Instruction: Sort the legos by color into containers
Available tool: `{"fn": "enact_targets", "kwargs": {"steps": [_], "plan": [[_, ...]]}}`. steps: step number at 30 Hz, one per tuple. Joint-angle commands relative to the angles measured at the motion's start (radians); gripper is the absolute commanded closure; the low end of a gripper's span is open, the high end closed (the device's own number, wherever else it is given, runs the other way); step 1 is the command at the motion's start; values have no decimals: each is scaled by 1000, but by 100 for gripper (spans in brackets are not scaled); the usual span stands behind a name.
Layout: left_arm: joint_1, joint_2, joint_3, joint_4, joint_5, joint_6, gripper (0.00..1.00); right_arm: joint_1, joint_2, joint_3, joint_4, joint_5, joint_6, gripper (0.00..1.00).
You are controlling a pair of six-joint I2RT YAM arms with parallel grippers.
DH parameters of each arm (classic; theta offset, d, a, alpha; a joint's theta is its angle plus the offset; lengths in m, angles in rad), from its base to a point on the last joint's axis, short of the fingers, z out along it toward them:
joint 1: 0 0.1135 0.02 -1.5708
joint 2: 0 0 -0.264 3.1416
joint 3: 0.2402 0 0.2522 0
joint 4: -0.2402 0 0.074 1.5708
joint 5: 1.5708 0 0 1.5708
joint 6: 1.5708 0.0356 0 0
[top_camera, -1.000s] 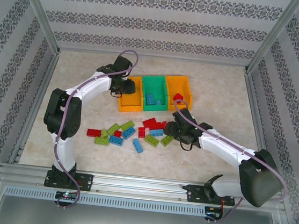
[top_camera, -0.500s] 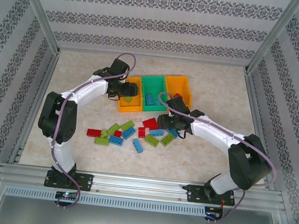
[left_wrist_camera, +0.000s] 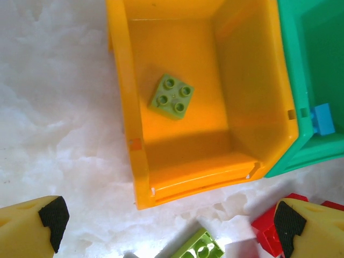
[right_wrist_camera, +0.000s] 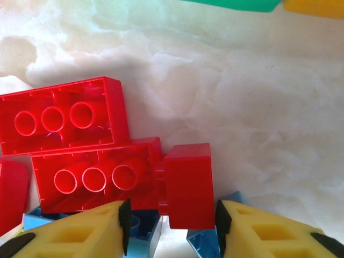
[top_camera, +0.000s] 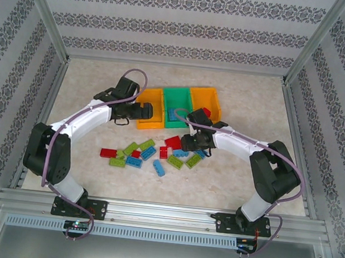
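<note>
Right wrist shows the right gripper (right_wrist_camera: 173, 221) parted astride a small red brick (right_wrist_camera: 188, 183), which it should centre before squeezing; the left gripper (left_wrist_camera: 172, 219) gapes wide.

The left gripper (left_wrist_camera: 172, 223) spreads its jaws wide and backs toward 8 o'clock off the left orange-yellow plastic bin (left_wrist_camera: 126, 107), a lime green square brick (left_wrist_camera: 172, 97) now lying inside; the right gripper (right_wrist_camera: 172, 220) swings to the 12 o'clock edge of the loose brick pile (top_camera: 148, 154), jaws narrowing around a small red brick (right_wrist_camera: 188, 183)

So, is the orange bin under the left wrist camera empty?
No, one lime green brick lies studs-up on the floor of the orange bin.
</note>
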Motion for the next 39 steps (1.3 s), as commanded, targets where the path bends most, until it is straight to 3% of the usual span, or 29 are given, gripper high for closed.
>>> {"fn": "enact_targets", "kwargs": {"steps": [1,10,16,24,30,39], "plan": [[6,-17,-17,24,-23,10,0,-8,24,21,-35,-7,-23,55],[6,-15,-21,26,-17,-4,0,-21,-53,-7,-34,6,-17,69],[5,-2,-26,26,-5,-12,0,-63,-144,-27,-32,-27,-5,71],[6,-9,-41,23,-5,-5,0,-195,-197,9,-1,-71,23,70],[5,-33,-79,18,-16,4,0,-288,-98,149,-11,-50,69,70],[5,-40,-142,58,28,-19,0,-309,110,317,15,-27,109,69]]}}
